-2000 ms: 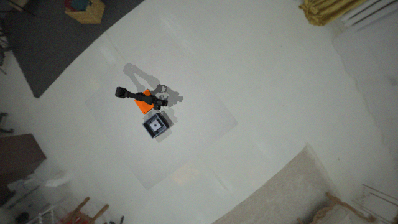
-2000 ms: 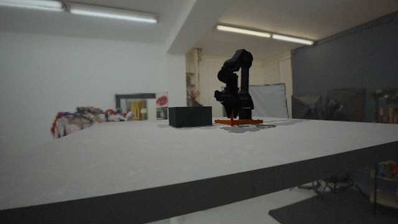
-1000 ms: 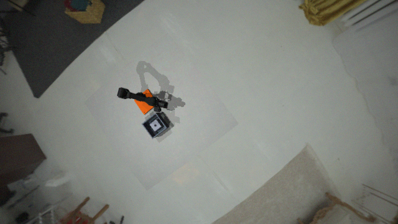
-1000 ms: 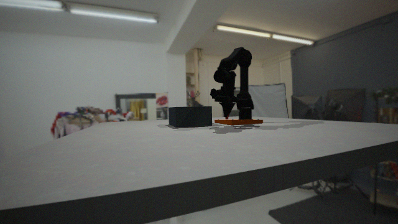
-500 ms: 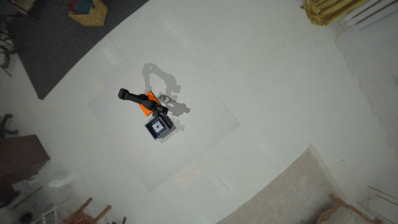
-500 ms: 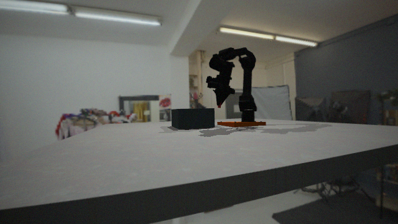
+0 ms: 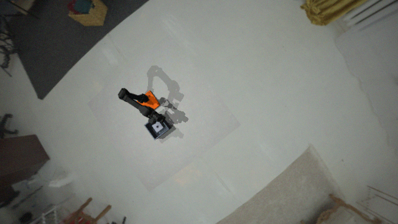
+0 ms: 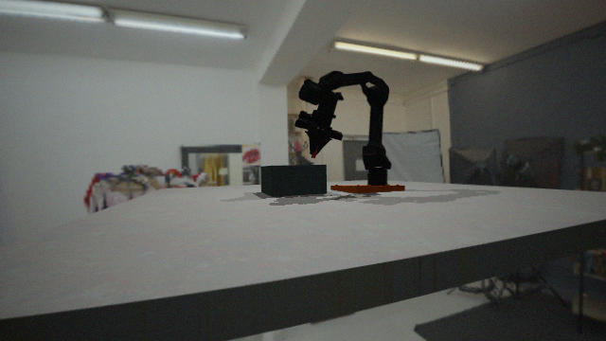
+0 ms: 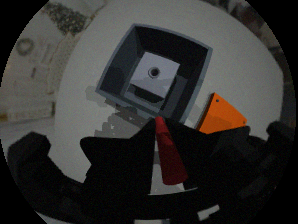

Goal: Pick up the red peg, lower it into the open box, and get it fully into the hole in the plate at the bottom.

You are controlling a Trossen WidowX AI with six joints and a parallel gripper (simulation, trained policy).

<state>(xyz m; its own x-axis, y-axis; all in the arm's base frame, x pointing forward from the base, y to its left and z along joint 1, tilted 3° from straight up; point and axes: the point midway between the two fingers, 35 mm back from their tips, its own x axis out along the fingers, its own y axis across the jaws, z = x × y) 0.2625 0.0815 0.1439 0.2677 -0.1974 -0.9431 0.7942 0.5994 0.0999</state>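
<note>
Peg (image 8: 314, 154) (image 9: 170, 155) gripped in the hand (image 8: 313, 152) (image 9: 159, 121), above the box (image 7: 150, 131) (image 8: 294, 180) (image 9: 116, 64).
The red peg is pinched between the closed fingers, its tip over the side of the box nearest the arm (image 7: 134, 104) (image 8: 376, 123); the box stands open on the bench (image 8: 303, 246), beside the orange base plate (image 7: 154, 106) (image 8: 346, 188) (image 9: 220, 115), and the pale plate (image 7: 154, 129) (image 9: 145, 65) at its bottom shows a round hole (image 7: 157, 126) (image 9: 155, 72).

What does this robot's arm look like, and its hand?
The arm is black all over, with chunky, rounded joints. The gripper is black too, its two fingers tapering toward the tips. I can make out no cables or markings.
</note>
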